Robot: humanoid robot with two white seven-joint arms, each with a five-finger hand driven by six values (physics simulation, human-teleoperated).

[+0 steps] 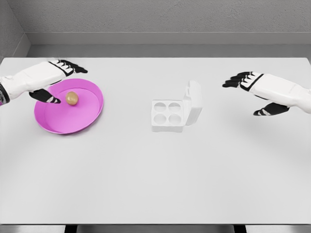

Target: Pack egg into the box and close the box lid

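Now both robot hands, left (48,80) and right (252,90), spread empty; round egg (72,98) in glossy pink dish (56,121).

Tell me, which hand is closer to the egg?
Left. The left hand hovers open at the pink bowl's rim, right beside the egg; the right hand hangs far across the table, beyond the egg box.

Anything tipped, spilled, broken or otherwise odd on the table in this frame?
Nothing stands out. The egg lies whole in the pink bowl, the white egg box sits level with its lid open and all four cups empty, and both hands are open.
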